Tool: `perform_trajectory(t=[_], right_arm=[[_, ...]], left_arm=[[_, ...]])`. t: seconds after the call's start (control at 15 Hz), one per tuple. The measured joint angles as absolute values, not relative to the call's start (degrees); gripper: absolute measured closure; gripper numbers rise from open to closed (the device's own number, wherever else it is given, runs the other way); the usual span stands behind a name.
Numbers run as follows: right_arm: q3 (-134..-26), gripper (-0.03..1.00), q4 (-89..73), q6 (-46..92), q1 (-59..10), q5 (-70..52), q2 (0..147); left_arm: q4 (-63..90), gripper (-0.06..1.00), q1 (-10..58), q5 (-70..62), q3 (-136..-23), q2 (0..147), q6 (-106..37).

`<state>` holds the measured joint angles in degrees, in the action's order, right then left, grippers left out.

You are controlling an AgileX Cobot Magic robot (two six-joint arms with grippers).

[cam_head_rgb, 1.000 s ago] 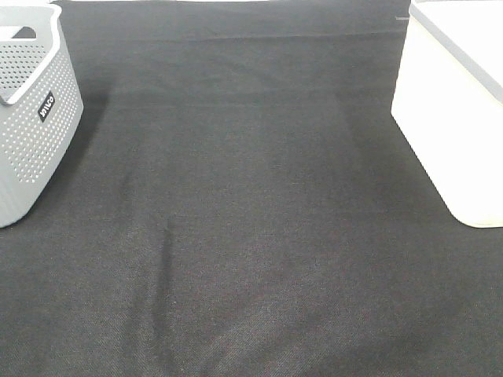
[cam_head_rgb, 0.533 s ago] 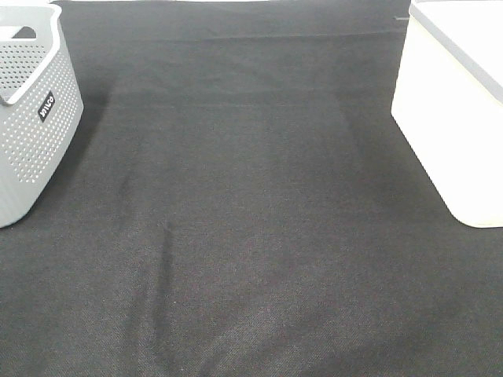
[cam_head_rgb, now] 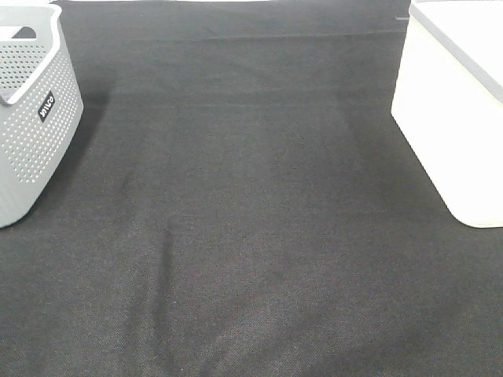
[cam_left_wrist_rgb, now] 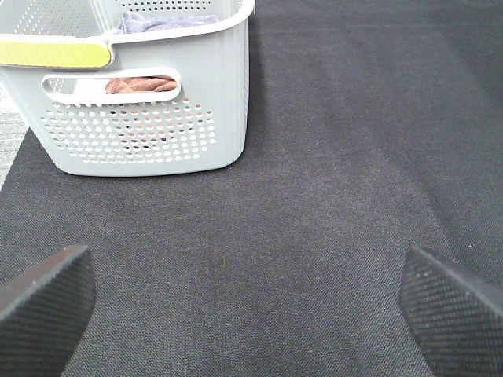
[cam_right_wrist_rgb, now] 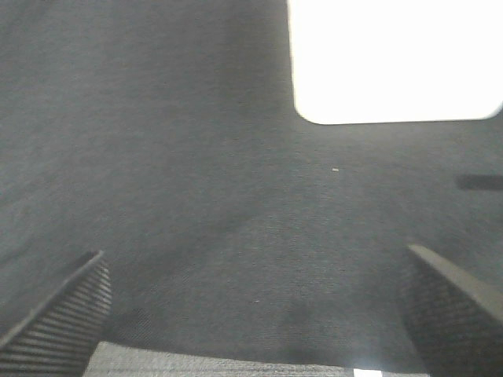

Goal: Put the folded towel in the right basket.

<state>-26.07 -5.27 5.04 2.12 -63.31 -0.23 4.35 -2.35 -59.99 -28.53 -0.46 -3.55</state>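
The right basket [cam_head_rgb: 456,118] is a plain white bin at the right edge of the high view; it shows as a bright white block in the right wrist view [cam_right_wrist_rgb: 393,59]. No folded towel lies on the black mat. In the left wrist view, brown cloth [cam_left_wrist_rgb: 141,83] and grey-blue cloth [cam_left_wrist_rgb: 169,22] show inside the grey perforated basket [cam_left_wrist_rgb: 141,133]. My left gripper [cam_left_wrist_rgb: 251,310] is open and empty over the mat, short of that basket. My right gripper [cam_right_wrist_rgb: 259,314] is open and empty, short of the white bin. Neither gripper shows in the high view.
The grey perforated basket [cam_head_rgb: 31,118] stands at the left edge of the high view. A black mat [cam_head_rgb: 251,236] covers the table between the two baskets, with a faint crease near its lower left.
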Motion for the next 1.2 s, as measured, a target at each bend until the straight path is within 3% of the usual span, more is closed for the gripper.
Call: perform_trajectory(t=[1.2], right_arm=[[-26.1, 0.02, -5.4, 5.0, 2.7, -63.3, -0.2]], left_arm=[[4.6, -0.03, -2.3, -60.0, -28.5, -0.5, -3.6]])
